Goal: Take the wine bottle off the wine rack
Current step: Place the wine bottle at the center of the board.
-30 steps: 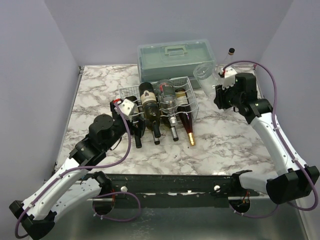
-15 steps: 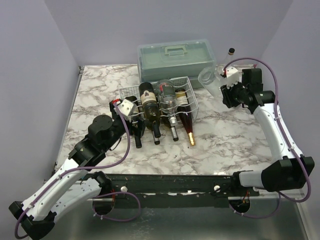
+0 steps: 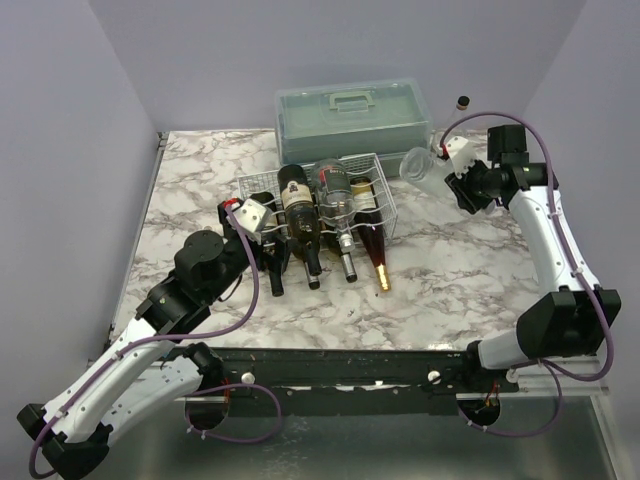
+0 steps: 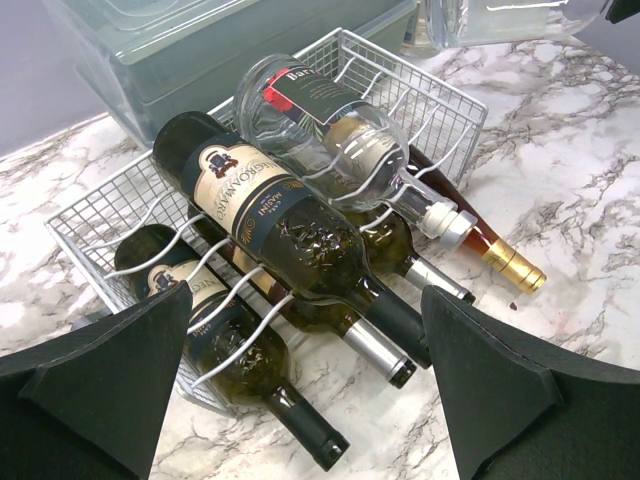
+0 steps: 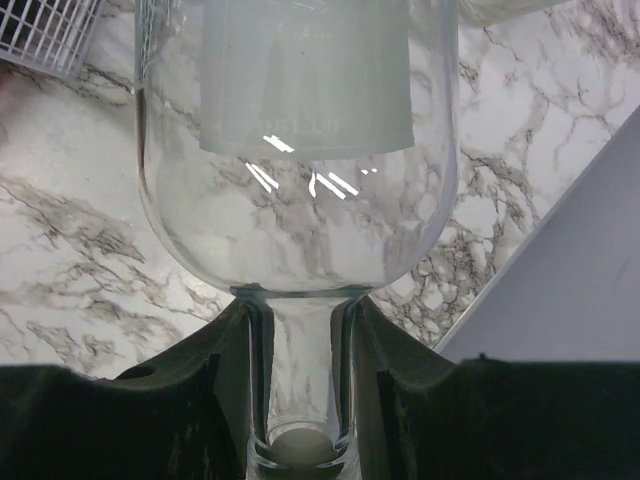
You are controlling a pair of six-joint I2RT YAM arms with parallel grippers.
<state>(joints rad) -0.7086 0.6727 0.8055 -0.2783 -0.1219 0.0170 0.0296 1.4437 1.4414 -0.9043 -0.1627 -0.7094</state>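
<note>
The white wire wine rack [image 3: 384, 198] [image 4: 92, 216] stands mid-table with several bottles lying in its grooves, among them a dark green one [image 3: 298, 214] [image 4: 270, 230] and a clear one [image 3: 336, 190] [image 4: 330, 125]. A separate clear wine bottle [image 3: 418, 164] [image 5: 300, 150] with a white label is off the rack, lifted to its right. My right gripper [image 3: 452, 180] [image 5: 300, 400] is shut on its neck, base pointing toward the rack. My left gripper [image 3: 268, 248] [image 4: 320, 400] hangs open over the bottle necks at the rack's near left, touching nothing.
A grey-green plastic case [image 3: 352, 115] with a handle sits behind the rack. A clear dark-capped bottle [image 3: 462, 103] stands at the back right corner. Lilac walls close in the table on three sides.
My right arm has swung right and back with the clear bottle, carrying it farther from the rack. The left arm has not moved.
</note>
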